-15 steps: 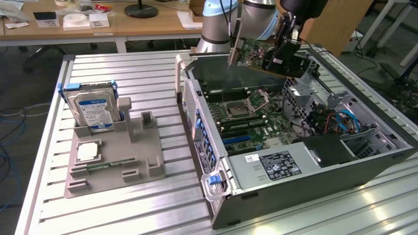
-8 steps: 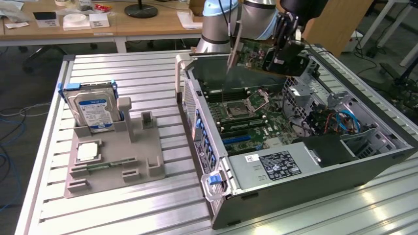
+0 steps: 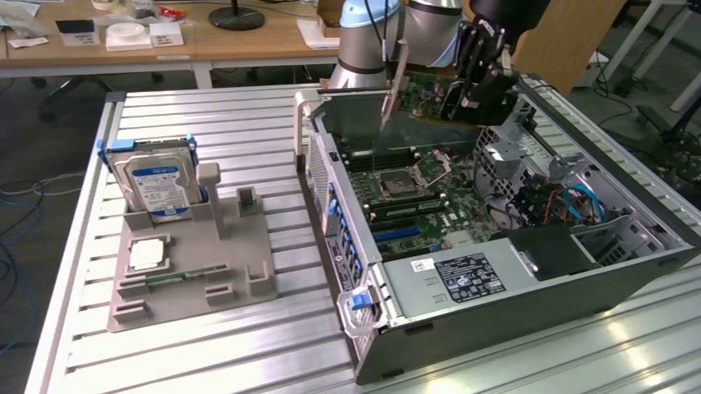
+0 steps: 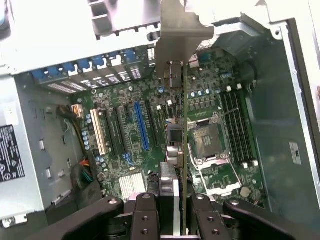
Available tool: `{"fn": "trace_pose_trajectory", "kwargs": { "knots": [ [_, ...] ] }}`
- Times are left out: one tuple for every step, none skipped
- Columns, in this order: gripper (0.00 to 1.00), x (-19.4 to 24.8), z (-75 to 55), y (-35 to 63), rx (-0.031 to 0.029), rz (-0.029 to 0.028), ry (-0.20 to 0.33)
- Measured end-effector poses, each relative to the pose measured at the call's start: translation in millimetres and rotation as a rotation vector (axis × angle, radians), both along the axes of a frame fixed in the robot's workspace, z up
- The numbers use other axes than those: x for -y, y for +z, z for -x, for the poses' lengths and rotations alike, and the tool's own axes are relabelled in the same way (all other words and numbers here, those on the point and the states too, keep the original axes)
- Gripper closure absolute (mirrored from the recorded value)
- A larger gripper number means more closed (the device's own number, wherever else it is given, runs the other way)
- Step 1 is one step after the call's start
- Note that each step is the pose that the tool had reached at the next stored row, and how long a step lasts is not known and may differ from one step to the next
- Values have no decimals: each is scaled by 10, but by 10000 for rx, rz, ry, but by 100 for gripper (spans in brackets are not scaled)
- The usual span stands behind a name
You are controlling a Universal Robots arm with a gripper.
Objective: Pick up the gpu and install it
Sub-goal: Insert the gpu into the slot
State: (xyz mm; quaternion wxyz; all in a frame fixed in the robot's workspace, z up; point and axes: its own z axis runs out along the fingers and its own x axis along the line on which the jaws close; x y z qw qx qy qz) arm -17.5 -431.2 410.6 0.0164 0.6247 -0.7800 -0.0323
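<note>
The gpu point(image 3: 422, 92) is a thin green-and-dark card with a metal bracket point(image 3: 392, 82) at one end. It hangs tilted above the far end of the open computer case point(image 3: 613, 279). My gripper point(image 3: 465, 100) is shut on the card's end opposite the bracket. In the wrist view the gpu point(image 4: 184, 150) shows edge-on as a slim blade, its bracket point(image 4: 177, 30) at the far end, and my gripper point(image 4: 172, 220) clamps it from both sides. Below the card lies the motherboard point(image 4: 125, 150) with a blue expansion slot point(image 4: 141, 127) and black slots beside it. The card is well above them, touching nothing.
A CPU socket point(image 4: 207, 142) and memory slots point(image 4: 237, 130) sit on the board beside the card. The power supply point(image 3: 455, 279) fills the case's near end. On the exterior view's left, a grey fixture point(image 3: 235, 263) holds a hard drive point(image 3: 159, 185), a processor point(image 3: 148, 254) and a memory stick point(image 3: 180, 277).
</note>
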Motion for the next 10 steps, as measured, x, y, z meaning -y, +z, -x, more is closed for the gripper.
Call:
{"fn": "trace_pose_trajectory", "kwargs": {
  "knots": [
    [72,0,0,0,0,0,136],
    [72,0,0,0,0,0,274],
    [72,0,0,0,0,0,413],
    [72,0,0,0,0,0,546],
    [72,0,0,0,0,0,685],
    [72,0,0,0,0,0,836],
    [72,0,0,-1,0,0,975],
    [72,0,0,0,0,0,1115],
    [72,0,0,-1,0,0,1255],
    [72,0,0,-1,0,0,1397]
  ]
}}
